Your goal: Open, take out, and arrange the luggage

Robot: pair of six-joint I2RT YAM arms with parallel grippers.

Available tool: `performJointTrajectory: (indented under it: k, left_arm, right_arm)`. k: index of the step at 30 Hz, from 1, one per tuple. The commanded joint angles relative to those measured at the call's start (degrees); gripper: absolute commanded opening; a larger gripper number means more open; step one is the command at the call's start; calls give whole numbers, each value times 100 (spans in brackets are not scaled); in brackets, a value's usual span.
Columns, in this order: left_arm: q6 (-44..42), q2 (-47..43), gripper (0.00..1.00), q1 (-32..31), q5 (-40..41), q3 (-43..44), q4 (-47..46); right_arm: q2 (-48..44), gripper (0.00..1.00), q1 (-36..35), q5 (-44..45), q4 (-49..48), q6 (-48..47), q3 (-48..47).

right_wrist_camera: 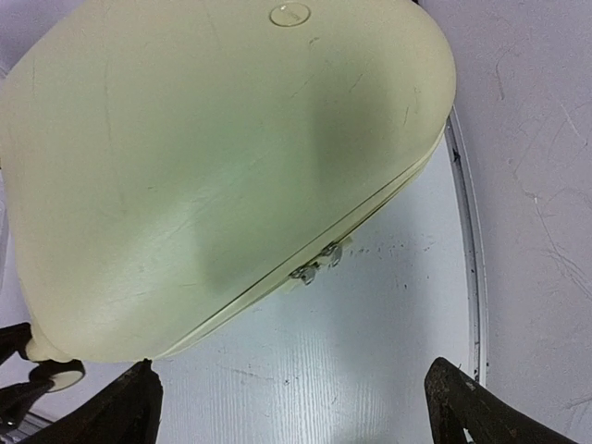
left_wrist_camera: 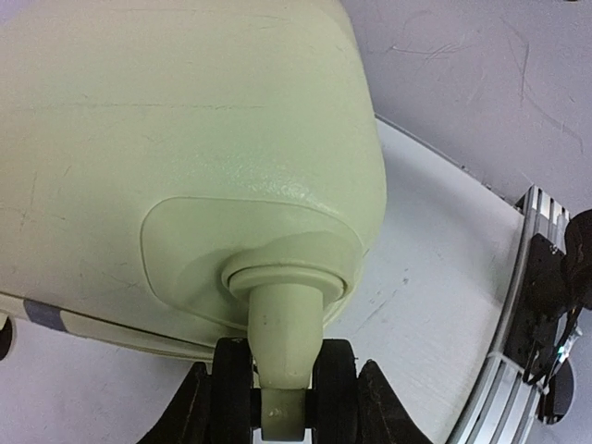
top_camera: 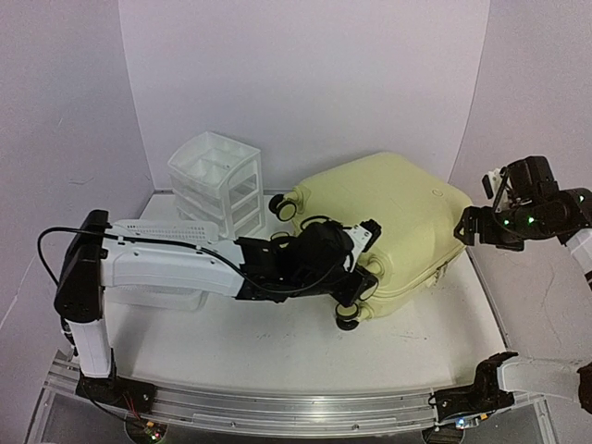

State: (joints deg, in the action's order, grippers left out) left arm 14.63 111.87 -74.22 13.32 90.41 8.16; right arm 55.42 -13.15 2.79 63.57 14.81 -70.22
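Note:
The luggage (top_camera: pixel 398 208), a big pale yellow hard-shell case, lies shut on its side on the white table; its shell fills the left wrist view (left_wrist_camera: pixel 176 129) and the right wrist view (right_wrist_camera: pixel 213 157). My left gripper (top_camera: pixel 356 277) reaches its near-left corner and is shut on a spinner wheel (left_wrist_camera: pixel 282 370), with a dark finger (left_wrist_camera: pixel 190 412) pressed against each black tyre. My right gripper (top_camera: pixel 476 203) hovers open above the case's right side, nothing between its fingers (right_wrist_camera: pixel 139 407). Two metal zipper pulls (right_wrist_camera: pixel 317 264) sit together on the seam below it.
A white plastic drawer unit (top_camera: pixel 217 180) stands at the back left beside the case. A white mesh basket (top_camera: pixel 166 231) lies partly hidden behind my left arm. A metal rail (top_camera: pixel 277 407) runs along the table's near edge. Pale walls close in on three sides.

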Motion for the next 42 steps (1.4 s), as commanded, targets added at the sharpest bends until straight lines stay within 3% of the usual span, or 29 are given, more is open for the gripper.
performJointTrajectory:
  k: [1,6,9,10,13,16,21,24,27,31,36,42]
  left_arm:
    - [129,-1315,30,415,790,-939,871]
    - [290,-2200,38,501,949,-1466,1555]
    - [314,-2489,48,512,670,-1414,1858]
    - [363,-2564,54,524,597,-1350,1962]
    - [679,-2733,85,720,162,-1128,2326]
    - [1007,-2908,97,1066,-537,-955,2552]
    - [1779,-2934,100,1916,-1882,-734,2587]
    - [2235,-2668,100,2435,-2334,-693,2524]
    - [2435,-2330,100,2764,-2654,-757,2152]
    - [2381,-1719,99,2971,-2938,-559,1660]
    - [1779,-808,97,2983,-2724,439,1933]
    - [1799,537,92,2974,-3758,1707,1961]
  right_arm:
    - [283,98,21,-10,-292,-27,-198]
    - [1355,98,15,-49,-223,145,-1204]
    - [2072,98,126,-204,-191,77,-2046]
    - [2319,98,259,-297,-202,64,-2287]
    - [3196,98,804,-1519,-323,202,-2958]
    - [4206,98,895,-2376,-357,280,-3757]
    - [5475,98,1108,-3647,-405,500,-4856]
    - [6037,98,1207,-3875,-376,541,-5250]
    - [6297,98,1270,-4480,-373,522,-5206]
    - [5845,98,1271,-4726,-480,283,-4239]
    - [5240,98,1271,-5108,-727,174,-2878]
    - [3874,98,1271,-5287,-1453,452,-1058]
